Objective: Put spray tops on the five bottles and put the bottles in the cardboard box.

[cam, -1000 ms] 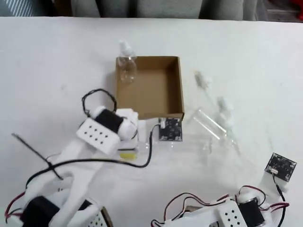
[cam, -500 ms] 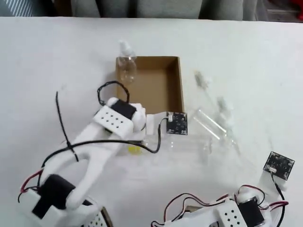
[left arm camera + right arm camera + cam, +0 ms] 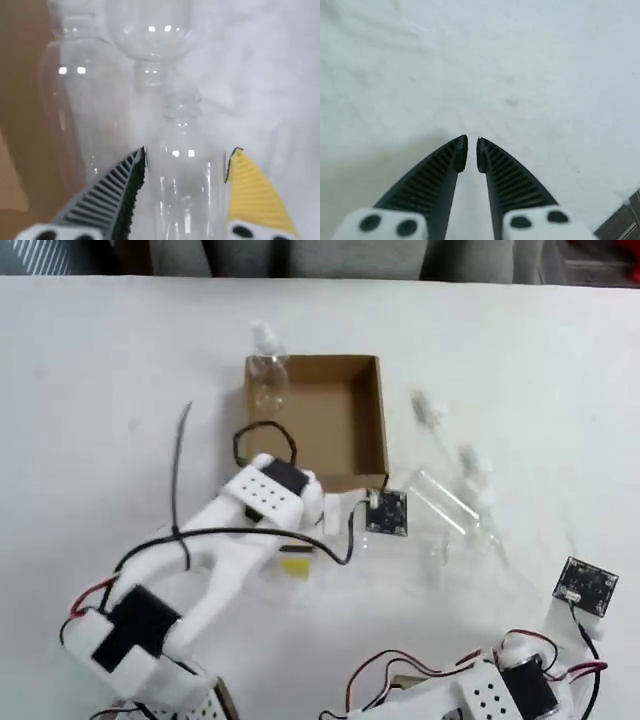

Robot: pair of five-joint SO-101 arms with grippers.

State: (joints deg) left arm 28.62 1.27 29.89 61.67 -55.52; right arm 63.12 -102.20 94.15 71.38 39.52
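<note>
My left gripper (image 3: 187, 150) is shut on a clear bottle (image 3: 185, 200) without a top, held between the dark finger and the yellow finger (image 3: 252, 190). Two more clear bottles (image 3: 150, 35) lie just ahead of it, beside brown cardboard (image 3: 17, 100). From above, the left arm (image 3: 265, 495) ends at the front edge of the cardboard box (image 3: 335, 465). A bottle with a spray top (image 3: 267, 375) stands at the box's far left corner. My right gripper (image 3: 470, 145) is shut with nothing in it, over bare white table.
Clear bottles (image 3: 445, 498) and loose spray tops (image 3: 428, 410) lie on the table to the right of the box. The right arm (image 3: 520, 690) sits at the near right edge. A black cable (image 3: 180, 470) loops off the left arm.
The left arm has swung right and away from the near edge, up to the front of the box. The right arm has barely moved.
</note>
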